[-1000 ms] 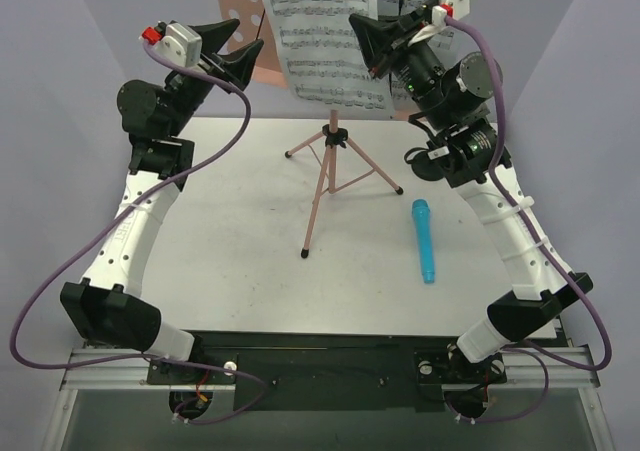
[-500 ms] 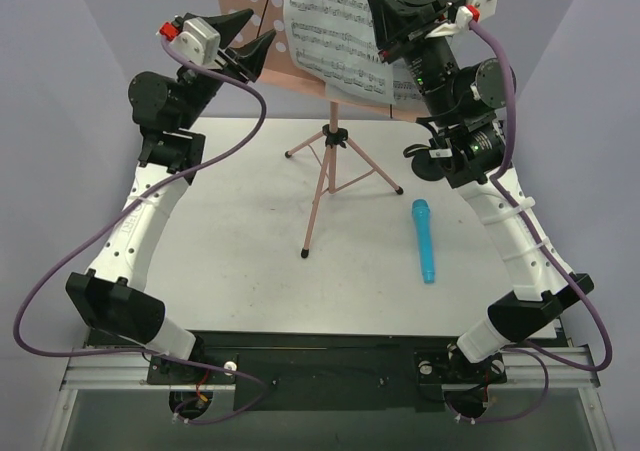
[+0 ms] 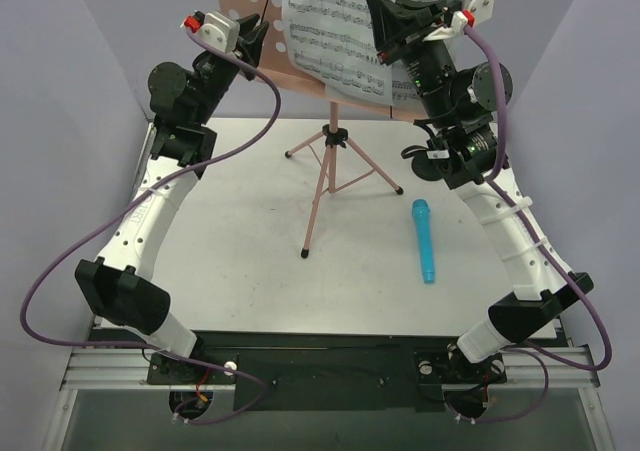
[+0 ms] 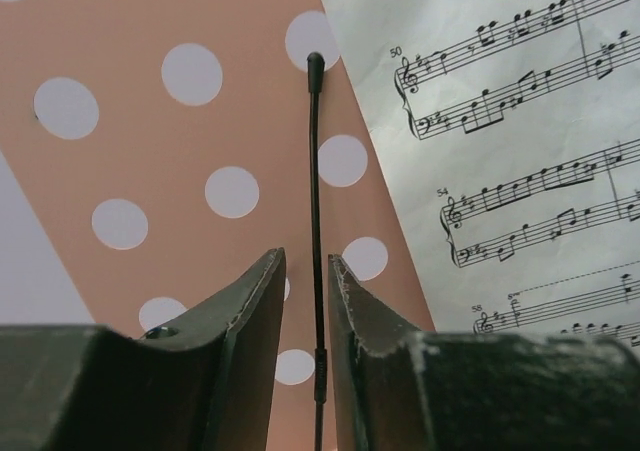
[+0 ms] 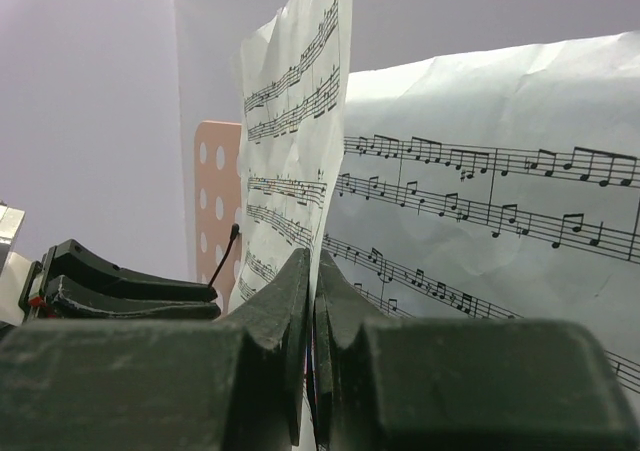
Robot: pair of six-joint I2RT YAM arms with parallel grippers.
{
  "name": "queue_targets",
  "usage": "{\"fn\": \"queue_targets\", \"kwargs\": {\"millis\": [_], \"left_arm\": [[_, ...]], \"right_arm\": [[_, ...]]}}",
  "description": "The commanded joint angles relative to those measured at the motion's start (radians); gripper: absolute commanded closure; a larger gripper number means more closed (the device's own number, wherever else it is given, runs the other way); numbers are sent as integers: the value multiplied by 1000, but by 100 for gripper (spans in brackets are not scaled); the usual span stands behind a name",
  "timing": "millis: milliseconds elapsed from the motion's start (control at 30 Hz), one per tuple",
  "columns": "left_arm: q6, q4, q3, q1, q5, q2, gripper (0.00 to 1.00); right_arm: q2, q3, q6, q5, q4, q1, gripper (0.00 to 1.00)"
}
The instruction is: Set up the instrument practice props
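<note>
Sheet-music page, pinched in the right gripper, should tuck under the music stand wire, which the narrowly parted left gripper straddles.

On the white sheet-music page, as seen from the left wrist, the small bar numbers 50, 54 and 58 are printed above the left ends of successive staves, where treble and bass clefs are set, and no other wording can be read.

Pink stand upright — pages on it; microphone flat.
</note>
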Motion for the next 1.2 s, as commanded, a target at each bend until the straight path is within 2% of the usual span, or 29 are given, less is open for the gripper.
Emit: {"fn": "queue_targets", "kwargs": {"millis": [0, 267, 333, 433, 667, 1167], "left_arm": [[27, -10, 48, -7, -55, 1, 69], [-29, 72, -8, -15, -63, -30, 90], [-57, 128, -56, -22, -92, -50, 99], [-78, 224, -119, -33, -128, -78, 100], [-166, 315, -177, -34, -121, -105, 100], [-187, 298, -170, -34, -96, -118, 100]], "right_arm": [[-31, -15, -16, 3, 112, 0, 100], [-5, -32, -5, 9, 158, 1, 100], [4, -41, -5, 18, 191, 0, 100], [20, -41, -5, 21, 223, 0, 100], [73, -3, 30, 15, 228, 4, 100], [199, 125, 3, 18, 234, 76, 100]]}}
